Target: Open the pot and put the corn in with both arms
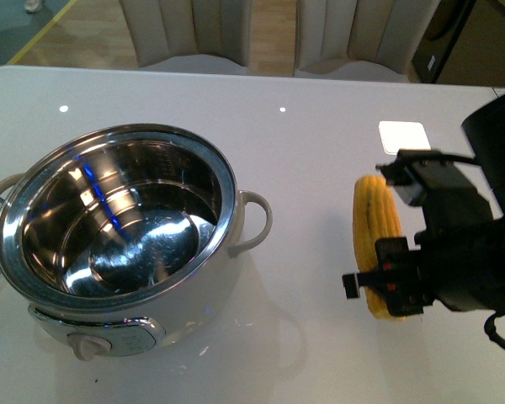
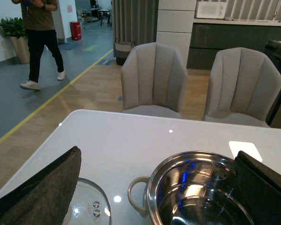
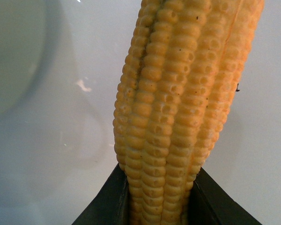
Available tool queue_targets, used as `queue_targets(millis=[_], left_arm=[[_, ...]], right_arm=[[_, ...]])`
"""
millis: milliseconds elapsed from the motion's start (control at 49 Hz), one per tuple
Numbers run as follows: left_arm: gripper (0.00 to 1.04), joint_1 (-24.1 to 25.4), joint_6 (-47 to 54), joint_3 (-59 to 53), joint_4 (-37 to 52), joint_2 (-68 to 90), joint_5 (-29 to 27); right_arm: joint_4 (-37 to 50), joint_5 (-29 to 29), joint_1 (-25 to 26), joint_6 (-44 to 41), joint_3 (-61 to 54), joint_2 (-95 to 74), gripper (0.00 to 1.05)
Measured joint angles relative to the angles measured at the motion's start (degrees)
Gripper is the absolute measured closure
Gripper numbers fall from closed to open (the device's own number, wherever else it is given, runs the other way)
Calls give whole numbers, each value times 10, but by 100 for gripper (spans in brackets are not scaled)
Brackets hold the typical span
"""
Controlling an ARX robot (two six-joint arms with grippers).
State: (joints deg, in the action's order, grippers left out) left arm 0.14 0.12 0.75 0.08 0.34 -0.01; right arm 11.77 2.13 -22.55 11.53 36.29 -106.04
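Note:
The cream-white pot [image 1: 118,244] stands open at the left of the white table, its steel bowl empty; it also shows in the left wrist view [image 2: 196,192]. Its glass lid [image 2: 86,206] lies flat on the table beside the pot. The yellow-orange corn [image 1: 379,227] is at the right, held by my right gripper [image 1: 387,282], which is shut on its near end. In the right wrist view the corn [image 3: 178,108] fills the frame between the black fingers [image 3: 107,201]. My left gripper [image 2: 159,197] is open and empty, its fingers [image 2: 42,187] wide apart above the lid and pot rim.
A white square card [image 1: 402,135] lies on the table behind the corn. Two grey chairs [image 2: 152,77] stand at the table's far edge. A person [image 2: 40,37] walks in the room far behind. Bare table lies between pot and corn.

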Motion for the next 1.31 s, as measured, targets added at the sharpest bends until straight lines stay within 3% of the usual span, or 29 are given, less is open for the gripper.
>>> queue_targets(millis=[245, 735, 1306], left_arm=[[7, 0, 0, 0, 0, 0, 0], [7, 0, 0, 0, 0, 0, 0], [7, 0, 0, 0, 0, 0, 0]], right_arm=[[-33, 54, -36, 42, 49, 94, 82], [-74, 70, -161, 116, 233, 10, 82], [-110, 105, -214, 147, 346, -105, 77]])
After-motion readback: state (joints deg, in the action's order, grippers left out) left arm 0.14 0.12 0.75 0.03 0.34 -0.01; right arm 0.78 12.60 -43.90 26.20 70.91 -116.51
